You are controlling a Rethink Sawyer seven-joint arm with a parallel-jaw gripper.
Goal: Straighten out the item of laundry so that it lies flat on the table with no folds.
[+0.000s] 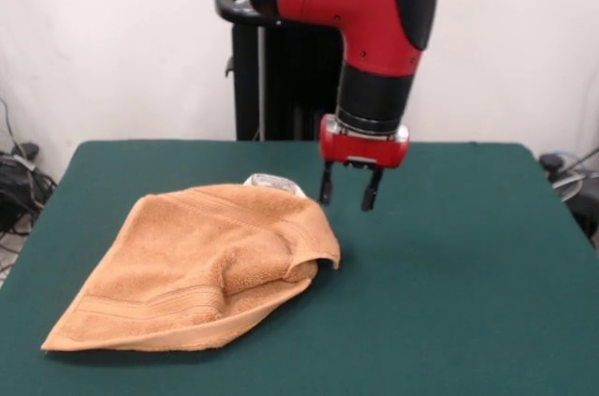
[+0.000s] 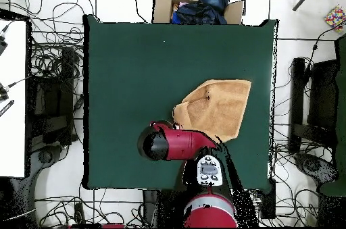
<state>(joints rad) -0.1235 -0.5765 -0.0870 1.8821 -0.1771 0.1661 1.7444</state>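
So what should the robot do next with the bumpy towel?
Probably lower the open gripper onto the folded-over edge of the towel beside it and pinch it, because that flap is doubled over and bunched, not flat on the green table.

A robotics lab is indicated; a red and black arm (image 1: pixel 374 22) is mounted on a black pedestal (image 1: pixel 281 78) at a table (image 1: pixel 468 256) covered in green cloth; loose cables (image 2: pixel 51 57) are strewn over the pale floor around it; an open cardboard box (image 2: pixel 196 3) is set at the table's edge
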